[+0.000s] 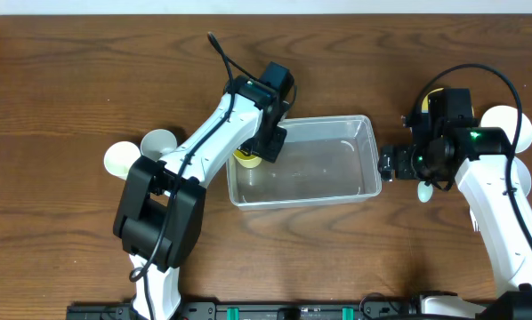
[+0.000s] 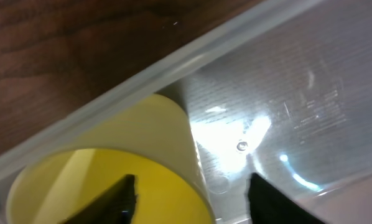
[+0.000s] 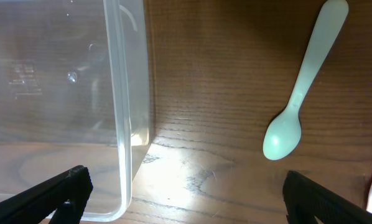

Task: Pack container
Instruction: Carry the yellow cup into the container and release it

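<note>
The clear container [image 1: 337, 158] lies mid-table, long side left to right. A yellow cup [image 1: 245, 159] stands upright in its left end, tucked into the corner against the wall [image 2: 173, 68]. My left gripper [image 1: 264, 142] hangs over that cup [image 2: 111, 180], open. One finger [image 2: 119, 200] is inside the cup, the other [image 2: 273, 202] outside over the container floor, and the cup's wall stands free between them. My right gripper [image 1: 389, 163] sits just off the container's right end, wide open over bare wood [image 3: 186, 199], with the container's rim [image 3: 120, 93] near its left finger.
A mint-green plastic spoon [image 1: 423, 191] lies on the table right of my right gripper, bowl end toward me [image 3: 282, 140]. Two white cups [image 1: 124, 158] sit at the left. A white bowl [image 1: 506, 124] and a yellow item [image 1: 435, 92] are at the right.
</note>
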Controlling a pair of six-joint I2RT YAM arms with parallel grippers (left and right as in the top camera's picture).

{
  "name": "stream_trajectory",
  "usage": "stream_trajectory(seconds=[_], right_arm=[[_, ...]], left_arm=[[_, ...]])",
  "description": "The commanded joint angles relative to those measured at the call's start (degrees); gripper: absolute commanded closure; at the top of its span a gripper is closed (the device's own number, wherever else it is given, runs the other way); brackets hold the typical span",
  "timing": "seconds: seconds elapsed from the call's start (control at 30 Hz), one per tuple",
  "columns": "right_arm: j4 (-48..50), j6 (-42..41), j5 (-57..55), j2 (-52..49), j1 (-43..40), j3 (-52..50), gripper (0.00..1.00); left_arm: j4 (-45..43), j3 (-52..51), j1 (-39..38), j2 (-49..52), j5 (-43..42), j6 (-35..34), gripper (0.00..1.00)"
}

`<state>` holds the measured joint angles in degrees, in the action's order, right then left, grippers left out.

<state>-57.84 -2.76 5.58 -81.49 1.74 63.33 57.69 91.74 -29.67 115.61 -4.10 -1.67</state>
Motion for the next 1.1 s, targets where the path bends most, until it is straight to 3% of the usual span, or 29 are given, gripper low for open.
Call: stream_trajectory(seconds=[0.0, 0.13, 0.27, 0.47, 0.77, 1.07], right_arm=[[-0.09, -0.57, 0.22, -0.26, 0.31, 1.03, 0.01], [-0.07, -0.57, 0.2, -0.26, 0.31, 1.03, 0.01], [-0.02, -0.55, 0.15, -0.26, 0.24, 1.03, 0.01], [-0.02, -0.55, -0.42, -0.26, 0.15, 1.03, 0.01], [-0.22, -0.57, -0.42, -0.26, 0.15, 1.03, 0.01], [-0.31, -0.59, -0.42, -0.26, 0.15, 1.03, 0.01]], left_arm=[[1.86, 1.7, 0.2, -3.34, 0.26, 0.13, 0.37], [6.43, 7.17, 0.22, -9.46, 1.86, 0.15, 0.3], [8.41, 11.06, 1.18, -17.66, 9.62, 0.13, 0.21], [9.25, 10.86, 10.1, -23.82, 11.63, -0.96, 0.2], [9.49, 4.15, 24.57, -15.47, 2.99, -3.37, 0.2], [9.53, 2.64, 26.6, 0.07, 2.99, -3.34, 0.23]])
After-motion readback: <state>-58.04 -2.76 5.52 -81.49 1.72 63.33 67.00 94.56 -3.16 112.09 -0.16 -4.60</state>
